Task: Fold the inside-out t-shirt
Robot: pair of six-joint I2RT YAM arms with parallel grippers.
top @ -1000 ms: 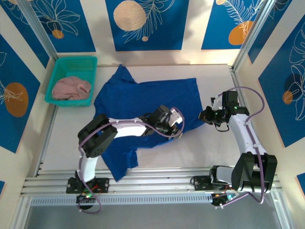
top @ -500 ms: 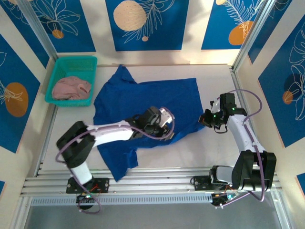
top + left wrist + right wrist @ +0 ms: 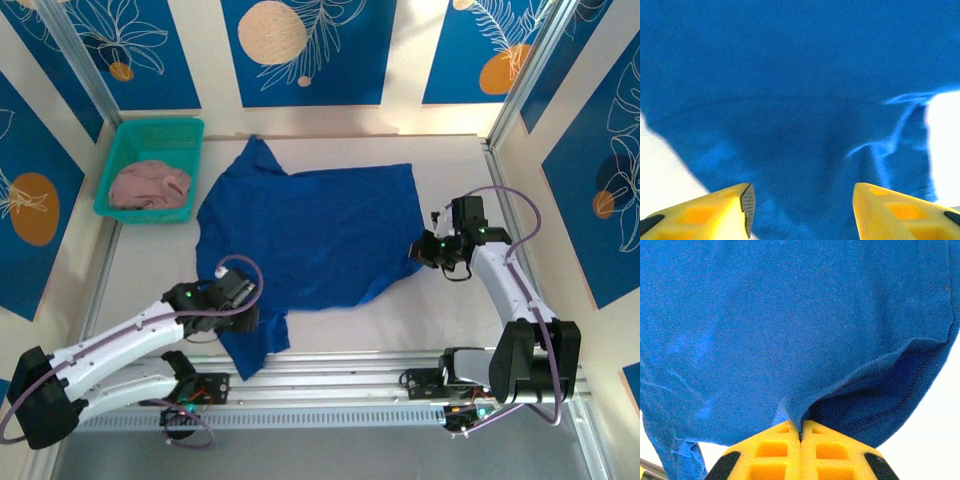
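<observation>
Right tool (image 3: 800,427) pinches t-shirt (image 3: 310,225) hem; left tool (image 3: 800,202) gapes above it

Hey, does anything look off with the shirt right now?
The blue t-shirt lies askew and rumpled: one part trails toward the near edge by the open left end effector, and the right end effector pinches its right edge into a fold.

Withdrawal: we pulled our L gripper (image 3: 241,297) back from the t-shirt's near edge, right of centre, to its near-left corner, jaws apart; R gripper (image 3: 424,248), pinching the hem, edged inward.
</observation>
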